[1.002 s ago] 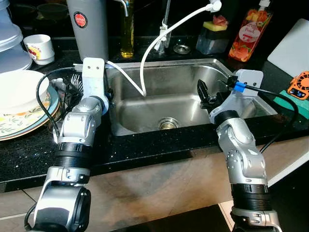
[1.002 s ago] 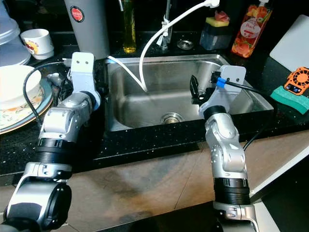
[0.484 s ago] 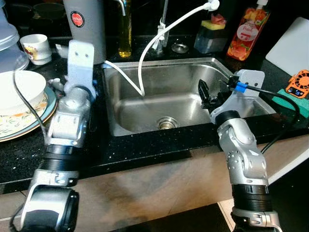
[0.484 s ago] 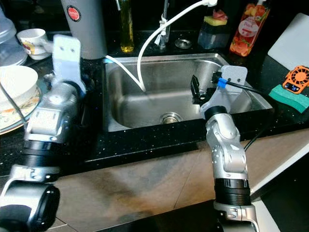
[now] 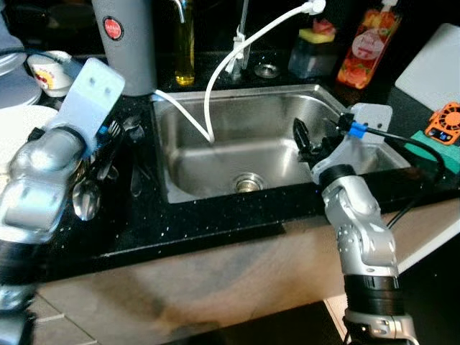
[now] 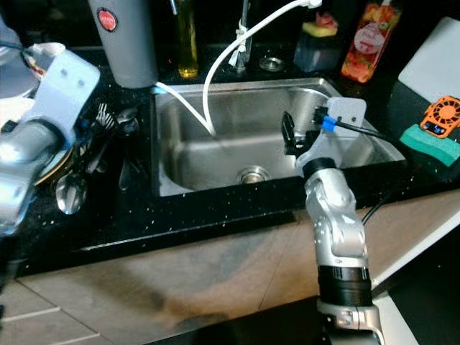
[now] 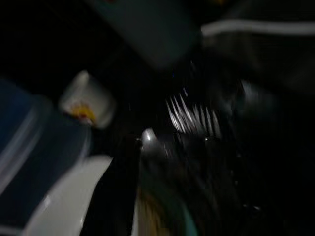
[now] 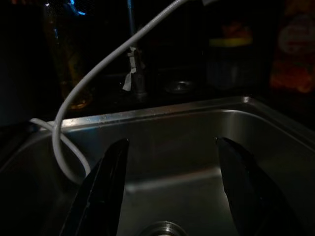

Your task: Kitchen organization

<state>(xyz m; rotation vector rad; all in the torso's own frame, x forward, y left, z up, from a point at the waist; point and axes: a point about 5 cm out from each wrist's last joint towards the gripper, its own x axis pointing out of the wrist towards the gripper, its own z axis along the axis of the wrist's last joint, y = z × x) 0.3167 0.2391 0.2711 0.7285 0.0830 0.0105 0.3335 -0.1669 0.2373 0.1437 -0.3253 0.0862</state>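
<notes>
- Head views are evenly lit from above; the steel sink (image 5: 244, 154) catches soft glare along its rim and far wall.
- The black countertop (image 5: 187, 215) glitters with speckled highlights, while the far shelf falls into deep shadow.
- The left arm (image 5: 50, 172) is smeared by heavy motion blur, its outline ghosted; the right arm (image 5: 356, 215) is sharp.
- The left wrist view is very dark and blurred; fork tines (image 7: 192, 118) and a cup (image 7: 88, 101) barely register.
- The right wrist view is dim; the right gripper's fingers (image 8: 101, 191) are silhouettes against the grey basin, and a white hose (image 8: 98, 64) catches light.
</notes>
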